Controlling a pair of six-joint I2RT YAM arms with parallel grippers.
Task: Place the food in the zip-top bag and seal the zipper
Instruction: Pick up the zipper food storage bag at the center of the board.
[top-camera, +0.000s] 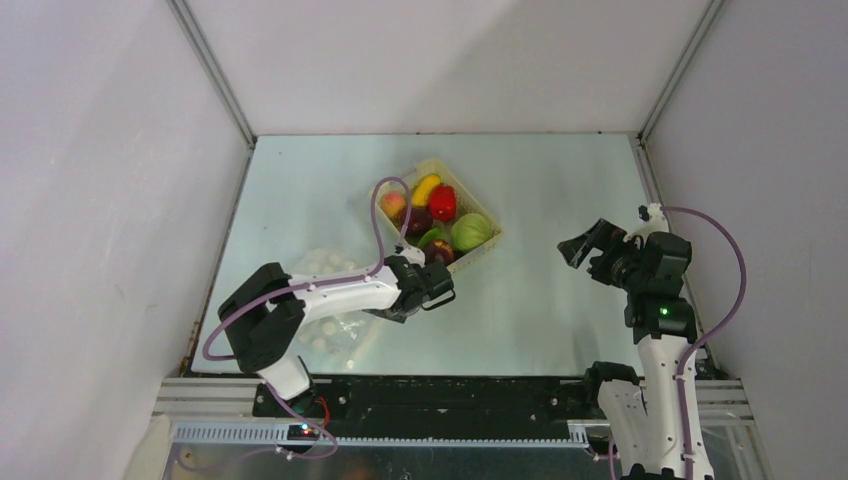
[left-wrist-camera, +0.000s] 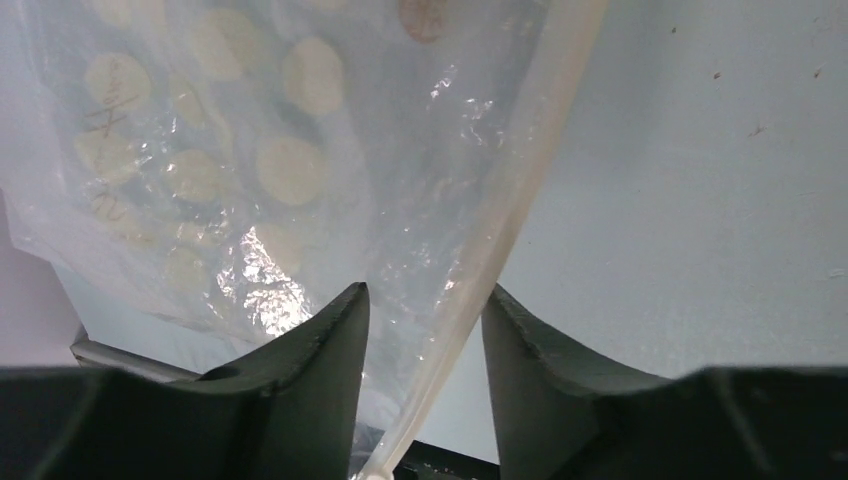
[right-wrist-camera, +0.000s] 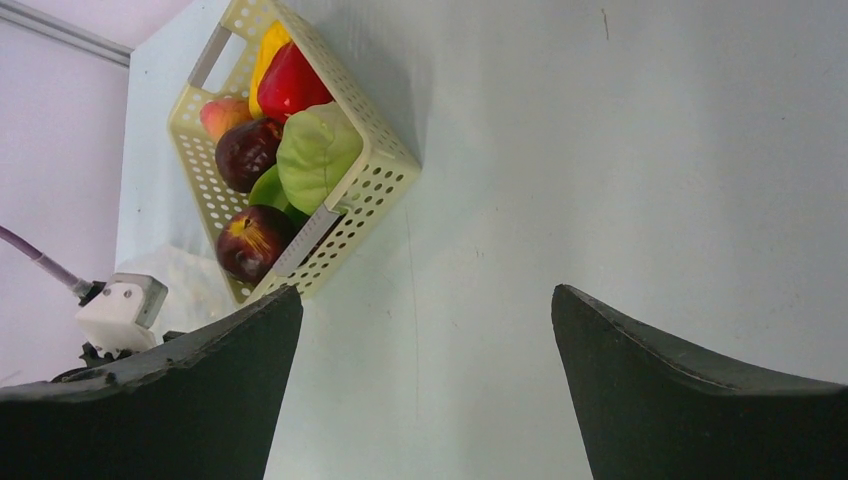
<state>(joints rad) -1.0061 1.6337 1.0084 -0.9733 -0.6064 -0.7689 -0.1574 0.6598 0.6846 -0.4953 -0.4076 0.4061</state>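
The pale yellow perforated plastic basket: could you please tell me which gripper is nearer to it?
Left. The left gripper sits just off the basket's near corner, straddling the edge of the clear dotted plastic bag; the right gripper hangs open farther off to the basket's right.

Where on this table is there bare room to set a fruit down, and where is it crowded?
Widest free patch: the table between basket and right arm. Another: far left corner, between bag, basket and wall. Crowded: near left, where the left arm reaches over the bag.
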